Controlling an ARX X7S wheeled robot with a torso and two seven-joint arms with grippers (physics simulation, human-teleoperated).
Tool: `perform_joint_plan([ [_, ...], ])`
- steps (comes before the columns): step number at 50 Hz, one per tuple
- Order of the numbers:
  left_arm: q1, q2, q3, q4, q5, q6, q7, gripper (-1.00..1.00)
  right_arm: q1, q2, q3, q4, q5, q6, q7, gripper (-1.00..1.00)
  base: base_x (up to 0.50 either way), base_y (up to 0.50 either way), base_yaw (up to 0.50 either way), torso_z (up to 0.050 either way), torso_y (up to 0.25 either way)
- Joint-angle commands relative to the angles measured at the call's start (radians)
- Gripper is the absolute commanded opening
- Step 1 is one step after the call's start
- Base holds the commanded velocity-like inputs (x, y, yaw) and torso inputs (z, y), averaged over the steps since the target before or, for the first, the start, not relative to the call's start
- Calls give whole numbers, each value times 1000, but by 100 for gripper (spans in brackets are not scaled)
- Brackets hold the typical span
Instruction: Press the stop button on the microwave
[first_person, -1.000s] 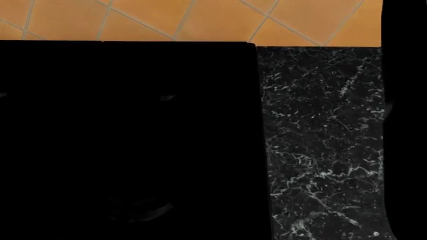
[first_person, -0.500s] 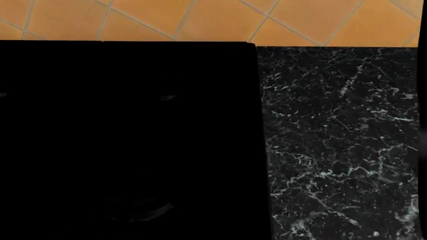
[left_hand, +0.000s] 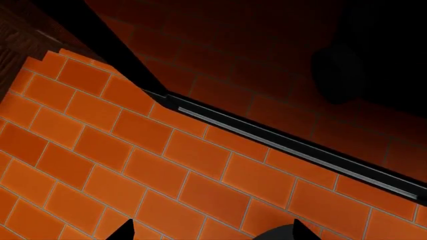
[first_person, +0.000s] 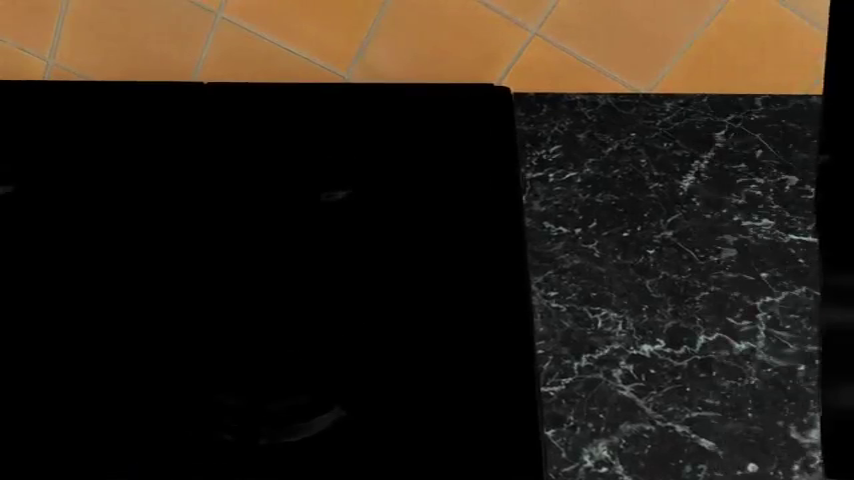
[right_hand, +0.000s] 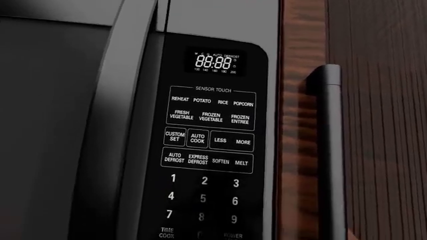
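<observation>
Left gripper (left_hand: 210, 234): only two dark fingertips show at the edge of the left wrist view, set well apart with bare tile between them; jaws wide, holding nothing.
Right gripper: not seen in any view; jaw state cannot be told.
Microwave control panel (right_hand: 208, 145): fills the right wrist view, close to the camera and facing it; the chosen landmark.
Display (right_hand: 213, 62): at the head of the panel, reading 88:88.
Preset keys (right_hand: 211, 110): just below the display, under the words SENSOR TOUCH.
Number pad (right_hand: 203, 198): below the presets; digits 1 to 9 legible.
Stop button: not legible; the row under the number pad is cut off by the frame edge.
Microwave door (right_hand: 60, 125): adjoins the panel on the side away from the cabinet, dark.
Wooden cabinet (right_hand: 377, 100): just beside the panel on its other side, carrying a dark vertical handle (right_hand: 330, 150).
Orange tile floor (left_hand: 100, 150): beyond the left fingertips, crossed by a dark metal strip (left_hand: 293, 150).
Marble counter (first_person: 667, 280): in the head view, beside a large black surface (first_person: 254, 280).
</observation>
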Motion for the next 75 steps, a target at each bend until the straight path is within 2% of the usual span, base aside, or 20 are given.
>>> perform_joint_plan([
  [1, 0, 0, 0, 0, 0, 0, 0, 100, -42, 7, 15, -49, 46, 51, 64, -100, 0, 0, 0, 0, 0],
  [26, 0, 0, 0, 0, 0, 0, 0, 100, -114, 44, 19, -82, 85, 104, 162, -100, 0, 0, 0, 0, 0],
  [75, 0, 0, 0, 0, 0, 0, 0, 100, -86, 19, -173, 160, -129, -130, -160, -100, 0, 0, 0, 0, 0],
])
